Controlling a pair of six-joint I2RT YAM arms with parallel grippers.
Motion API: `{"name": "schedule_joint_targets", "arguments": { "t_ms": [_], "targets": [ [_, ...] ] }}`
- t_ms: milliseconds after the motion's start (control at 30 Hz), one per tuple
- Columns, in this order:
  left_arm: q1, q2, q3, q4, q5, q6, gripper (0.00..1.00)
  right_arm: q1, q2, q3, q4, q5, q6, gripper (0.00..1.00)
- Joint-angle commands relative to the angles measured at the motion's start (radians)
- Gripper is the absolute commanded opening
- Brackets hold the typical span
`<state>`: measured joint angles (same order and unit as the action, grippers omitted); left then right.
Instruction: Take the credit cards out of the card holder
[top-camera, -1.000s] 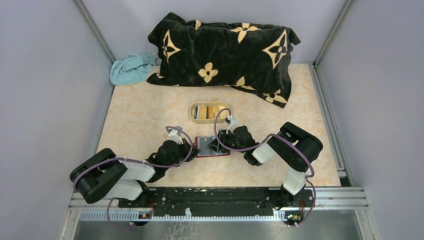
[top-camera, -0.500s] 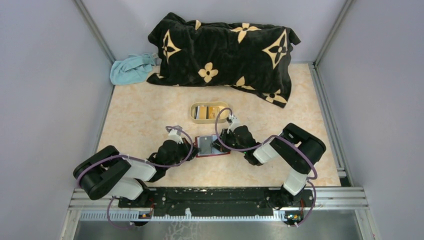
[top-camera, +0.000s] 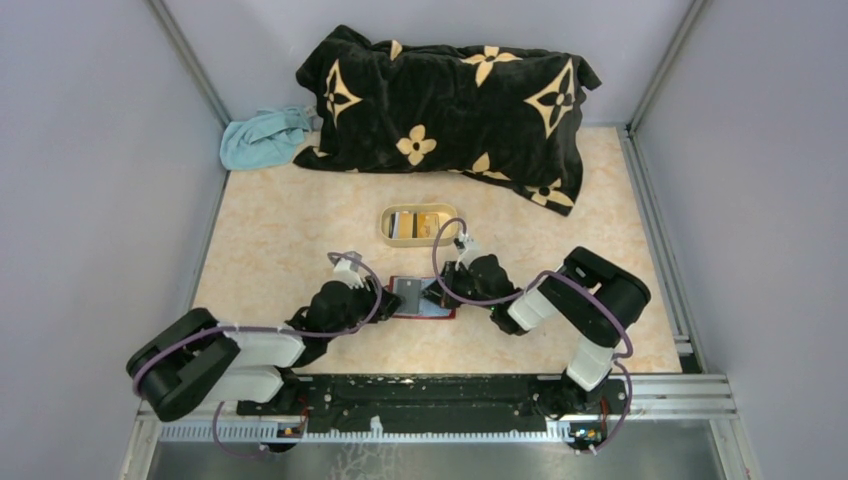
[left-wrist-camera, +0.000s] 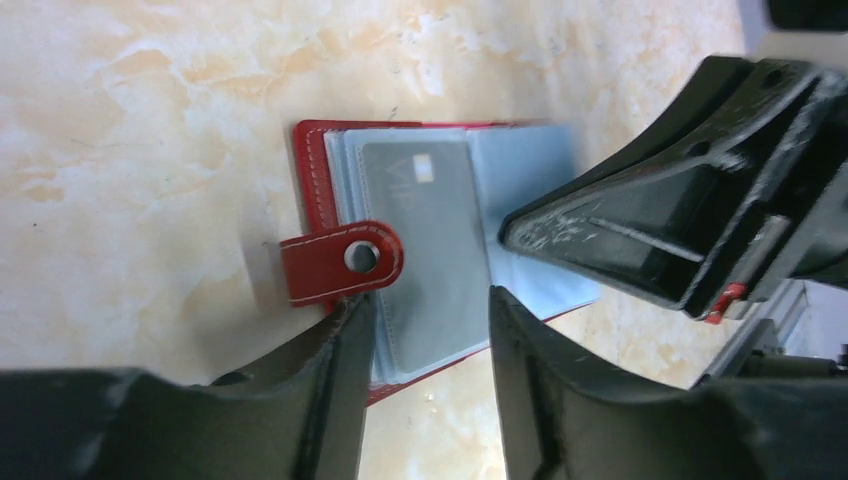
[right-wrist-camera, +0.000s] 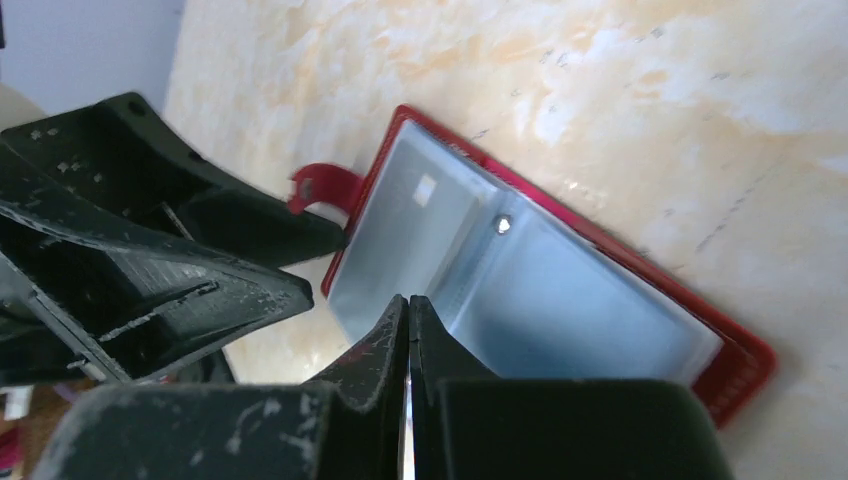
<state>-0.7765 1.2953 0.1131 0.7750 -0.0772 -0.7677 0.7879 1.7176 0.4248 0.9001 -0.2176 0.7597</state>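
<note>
**Holder lies open between both grippers, a grey card in its sleeve**

The holder (left-wrist-camera: 318, 160) lies spread flat on the surface (top-camera: 280, 230), close to the near edge and about midway along it. Its red cover faces down and the pale sleeves (right-wrist-camera: 590, 320) face up. This suits the job, since the pockets can only be reached with the cover folded back.

The left gripper (left-wrist-camera: 428, 305) is at the tab (left-wrist-camera: 335, 265) side with its fingers apart. They straddle the holder's edge where a grey card (left-wrist-camera: 430, 230) shows in the top sleeve. It grips nothing, and is probably lining up either to steady that side or to take the card.

The right gripper (right-wrist-camera: 408, 305) comes from the opposite side. Its fingers are pressed together, with the tips at the fold between two sleeves. Whether a thin leaf is pinched between them cannot be told. It is likely there to turn or hold down a leaf.

Farther in, near the middle of the surface, a tray (top-camera: 384, 226) holds several cards (top-camera: 420, 222). This suggests it is where removed cards go, and that the task is partly done.
</note>
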Motion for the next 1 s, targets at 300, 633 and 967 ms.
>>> {"name": "schedule_joint_targets", "arguments": {
  "t_ms": [300,633,967],
  "targets": [
    [0.008,-0.283,-0.018,-0.203,-0.033,0.035,0.68,-0.021,0.231,-0.065,0.542,-0.188,0.231,0.0],
    [0.01,-0.129,0.025,-0.138,0.016,0.075,0.68,-0.021,0.179,-0.062,0.369,-0.131,0.165,0.0],
    [0.016,-0.029,0.057,-0.054,0.086,0.089,0.68,-0.021,0.204,-0.06,0.366,-0.135,0.162,0.0]
  ]
}}
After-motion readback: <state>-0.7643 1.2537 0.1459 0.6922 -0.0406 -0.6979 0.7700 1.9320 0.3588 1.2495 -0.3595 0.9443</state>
